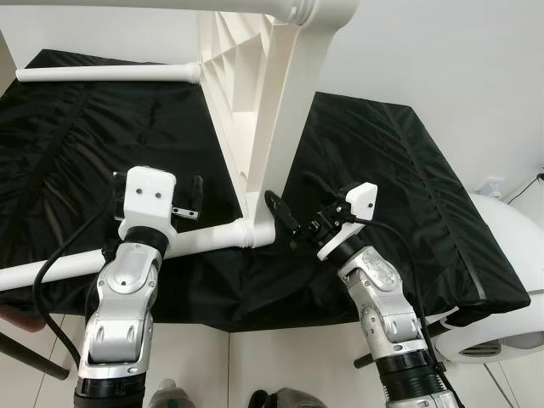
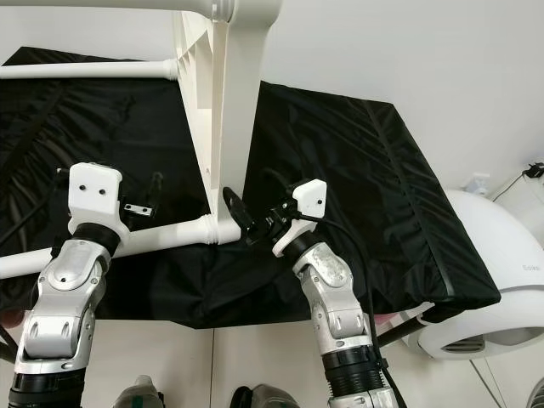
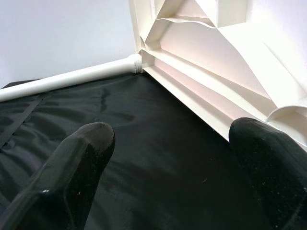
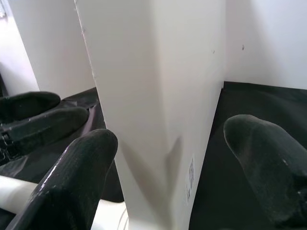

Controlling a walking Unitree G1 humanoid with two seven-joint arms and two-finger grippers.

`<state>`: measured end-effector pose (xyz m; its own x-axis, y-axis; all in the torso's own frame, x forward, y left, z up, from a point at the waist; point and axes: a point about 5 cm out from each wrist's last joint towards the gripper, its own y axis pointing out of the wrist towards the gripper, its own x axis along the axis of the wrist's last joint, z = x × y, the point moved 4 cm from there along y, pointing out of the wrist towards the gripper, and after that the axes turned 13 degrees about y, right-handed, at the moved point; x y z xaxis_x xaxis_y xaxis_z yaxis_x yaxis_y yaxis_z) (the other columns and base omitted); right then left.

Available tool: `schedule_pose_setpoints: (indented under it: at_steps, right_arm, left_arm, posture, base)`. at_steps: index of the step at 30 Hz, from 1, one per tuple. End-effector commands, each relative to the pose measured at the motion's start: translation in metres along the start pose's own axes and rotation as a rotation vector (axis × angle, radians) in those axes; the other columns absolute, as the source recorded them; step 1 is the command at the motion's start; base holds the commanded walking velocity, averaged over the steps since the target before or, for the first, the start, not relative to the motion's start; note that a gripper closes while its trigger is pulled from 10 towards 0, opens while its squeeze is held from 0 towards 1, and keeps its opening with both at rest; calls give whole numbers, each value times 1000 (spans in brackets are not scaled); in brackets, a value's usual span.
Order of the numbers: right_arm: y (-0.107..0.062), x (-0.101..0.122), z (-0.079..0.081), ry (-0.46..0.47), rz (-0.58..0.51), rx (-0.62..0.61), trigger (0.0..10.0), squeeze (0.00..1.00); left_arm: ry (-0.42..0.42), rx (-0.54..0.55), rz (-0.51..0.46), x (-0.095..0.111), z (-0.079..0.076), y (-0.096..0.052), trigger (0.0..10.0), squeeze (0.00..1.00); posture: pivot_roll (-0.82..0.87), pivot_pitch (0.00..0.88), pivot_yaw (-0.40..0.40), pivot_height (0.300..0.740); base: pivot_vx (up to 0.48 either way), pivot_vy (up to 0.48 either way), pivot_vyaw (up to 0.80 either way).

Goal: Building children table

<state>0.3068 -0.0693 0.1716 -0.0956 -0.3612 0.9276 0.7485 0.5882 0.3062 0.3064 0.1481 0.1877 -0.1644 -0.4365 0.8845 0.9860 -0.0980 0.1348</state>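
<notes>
A white plastic children's table stands on its side on a black cloth (image 1: 382, 195). Its ribbed tabletop (image 1: 255, 102) is on edge. One round white leg (image 1: 204, 240) runs left from the near corner, and another leg (image 1: 102, 74) runs left from the far corner. My left gripper (image 1: 157, 183) hovers just above the near leg, open, with its fingers (image 3: 81, 148) pointing over the cloth along the tabletop's underside (image 3: 216, 72). My right gripper (image 1: 293, 194) is open at the tabletop's near corner, with its fingers (image 4: 81, 163) on either side of the tabletop's edge (image 4: 158, 96).
The black cloth covers a low platform, and its front edge drops to a tiled floor (image 1: 272, 357). A white rounded appliance (image 1: 510, 280) stands at the right. A white wall (image 1: 442, 51) lies behind. A dark furniture leg (image 1: 25, 353) shows at the lower left.
</notes>
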Motion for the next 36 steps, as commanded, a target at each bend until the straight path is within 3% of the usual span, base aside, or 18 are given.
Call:
schedule_pose_setpoints:
  at_steps: [1,18,19,20,21,36]
  right_arm:
    - [-3,2,-2,-14,-5,-3,10000,1000]
    - [2,2,3,-18,-28,-14,10000,1000]
    - [2,2,4,-19,-27,-12,10000,467]
    - [2,2,4,-19,-27,-12,10000,467]
    - [1,1,6,-14,-25,-2,10000,0]
    - [3,-1,10,-23,-20,26,10000,0]
  left_arm:
    - [12,57,2,3,4,-2,10000,0]
    - [42,94,9,5,12,-7,10000,0]
    - [41,94,7,5,12,-7,10000,0]
    - [41,94,7,5,12,-7,10000,0]
    - [42,94,6,6,12,-7,10000,0]
    - [46,74,3,2,6,-9,10000,0]
  posture:
    - [111,59,-148,740]
    - [120,54,-140,740]
    - [122,52,-142,740]
    - [122,52,-142,740]
    - [122,46,-142,740]
    - [110,23,-175,740]
  base:
    - [0,0,0]
    - [0,0,0]
    - [0,0,0]
    - [0,0,0]
    - [0,0,0]
    - [0,0,0]
